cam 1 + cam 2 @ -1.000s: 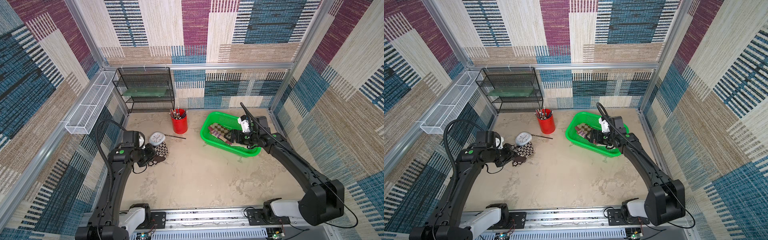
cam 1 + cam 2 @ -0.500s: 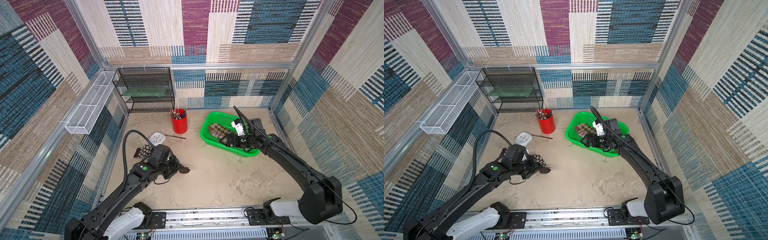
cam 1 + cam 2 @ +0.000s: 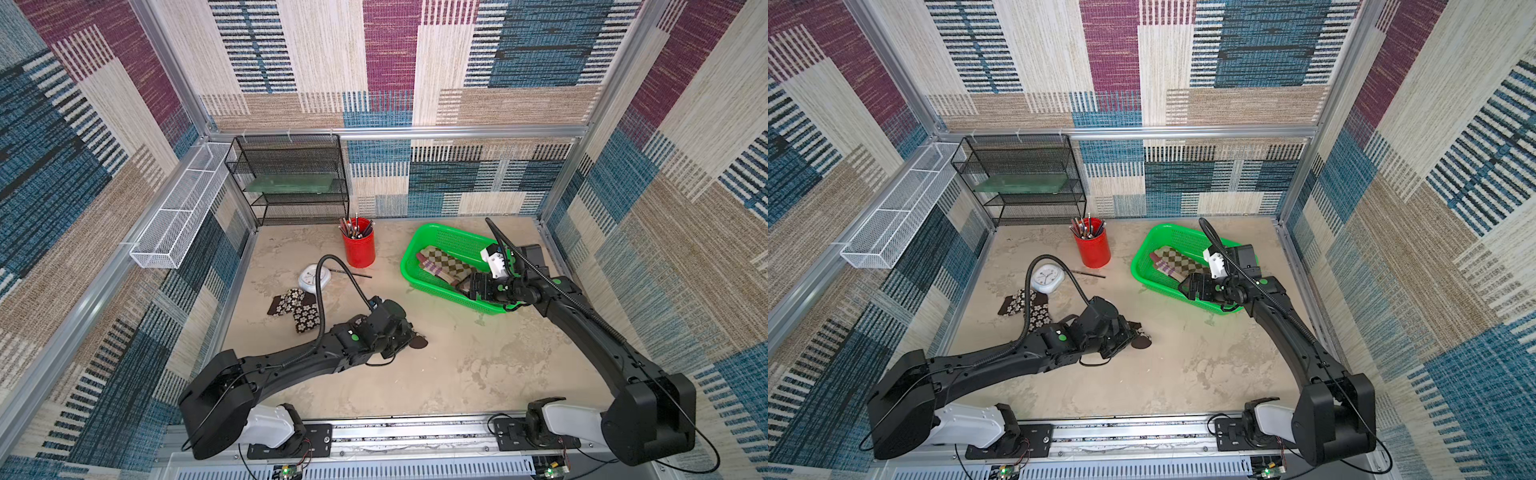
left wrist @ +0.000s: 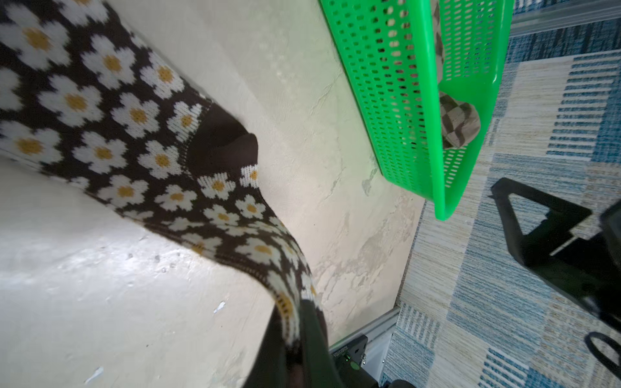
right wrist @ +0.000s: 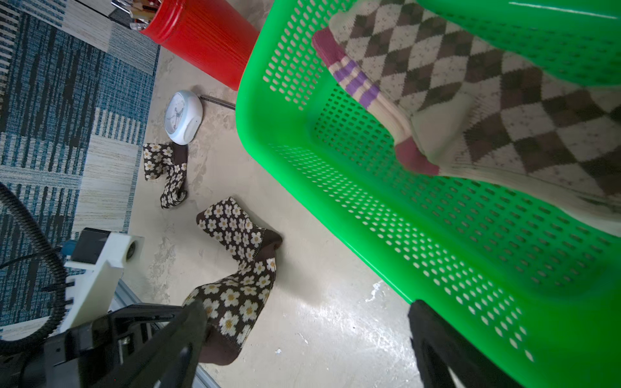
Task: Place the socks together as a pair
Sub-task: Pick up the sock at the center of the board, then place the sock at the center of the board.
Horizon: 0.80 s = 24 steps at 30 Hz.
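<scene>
Containers, left to right, top views:
- White wire bin (image 3: 174,220) is hanging on the left wall, left of frame.
- Black mesh shelf (image 3: 286,145) is standing at back left. A flat green slab (image 3: 291,183) is lying on its middle tier.
- Red cup (image 3: 359,251) is standing at centre back, holding a bunch of pencils (image 3: 355,224). A loose pencil (image 3: 353,273) is lying on the counter (image 3: 478,365) just beside it.
- Green basket (image 3: 440,235) is sitting right of centre. It is holding an argyle sock (image 3: 449,264) and, touching it, a striped sock (image 5: 356,80) with purple bands and a maroon toe.

Task items:
- Loose flower sock (image 3: 293,309) is lying folded on the counter left of centre, just beside the white clock (image 3: 313,279).
- Held flower sock (image 5: 235,265) is sitting lower centre, apart from the loose one. Left fingers (image 4: 312,336) are clamping shut on it near its dark-tipped end, and the rest is trailing on the counter.
- Right fingers (image 5: 433,339) are standing wide apart, gripping nothing, hovering at the basket's near rim.

Hidden or unclear:
- In both top views the left arm is covering most of the held sock, with only the dark tip showing.
- In the left wrist view that sock is running off the upper left, blurred.
- In the right wrist view the argyle sock is being cut off at the right edge.
- The right arm is covering the basket's near corner in the top views, so I cannot tell how many socks are piled there.
- The clock face is too small to read.
</scene>
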Tool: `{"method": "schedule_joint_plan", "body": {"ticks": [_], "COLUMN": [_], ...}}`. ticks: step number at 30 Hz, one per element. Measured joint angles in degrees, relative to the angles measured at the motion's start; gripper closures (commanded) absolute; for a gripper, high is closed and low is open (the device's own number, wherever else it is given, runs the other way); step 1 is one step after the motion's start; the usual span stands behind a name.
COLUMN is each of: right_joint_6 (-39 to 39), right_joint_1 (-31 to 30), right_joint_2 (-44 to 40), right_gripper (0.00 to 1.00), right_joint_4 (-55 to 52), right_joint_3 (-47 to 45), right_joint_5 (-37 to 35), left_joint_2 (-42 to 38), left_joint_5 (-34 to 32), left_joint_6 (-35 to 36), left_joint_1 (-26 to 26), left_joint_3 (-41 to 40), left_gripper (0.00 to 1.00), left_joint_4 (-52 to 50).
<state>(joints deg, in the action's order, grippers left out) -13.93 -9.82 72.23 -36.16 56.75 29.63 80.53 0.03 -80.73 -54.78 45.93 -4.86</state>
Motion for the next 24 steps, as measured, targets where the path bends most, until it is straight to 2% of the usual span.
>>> {"method": "schedule_joint_plan", "body": {"ticks": [2, 3, 6, 10, 14, 18, 21, 24], "right_joint_6": [0.5, 0.6, 1.4, 2.0, 2.0, 1.4, 1.2, 1.0], "right_joint_1": [0.0, 0.2, 0.5, -0.5, -4.4, -11.6, -17.6, -22.8], "right_joint_2": [0.0, -0.4, -3.2, -5.1, -6.4, -6.4, -4.8, -3.0], "right_gripper": [0.04, 0.04, 0.03, 0.03, 0.03, 0.02, 0.02, 0.01], "right_joint_4": [-1.0, -0.8, -1.5, -1.4, -0.7, 1.1, 2.5, 3.1], "right_joint_3": [-0.3, -0.8, -4.2, -7.4, -10.5, -12.4, -12.7, -12.7], "right_joint_5": [0.6, 0.9, 2.0, 3.3, 4.3, 4.1, 1.8, -1.5], "left_joint_2": [1.0, 1.2, 0.1, -7.6, -17.9, -26.1, -25.1, -17.9], "left_joint_5": [0.2, 0.2, 0.3, -0.1, -1.1, -0.7, 0.4, 0.6], "left_joint_6": [-0.3, -0.2, 1.1, 5.0, 11.5, 18.6, 27.7, 38.0], "left_joint_1": [-0.5, -0.6, -0.1, 2.8, 8.0, 15.2, 18.9, 19.8], "left_joint_3": [0.0, 0.3, 2.0, 2.1, -0.8, -5.0, -5.2, -1.8], "left_gripper": [0.44, 0.37, 0.28, 0.20, 0.19, 0.18, 0.19, 0.21], "left_joint_4": [1.0, 1.3, 1.3, -3.7, -10.4, -15.0, -18.7, -22.1]}}
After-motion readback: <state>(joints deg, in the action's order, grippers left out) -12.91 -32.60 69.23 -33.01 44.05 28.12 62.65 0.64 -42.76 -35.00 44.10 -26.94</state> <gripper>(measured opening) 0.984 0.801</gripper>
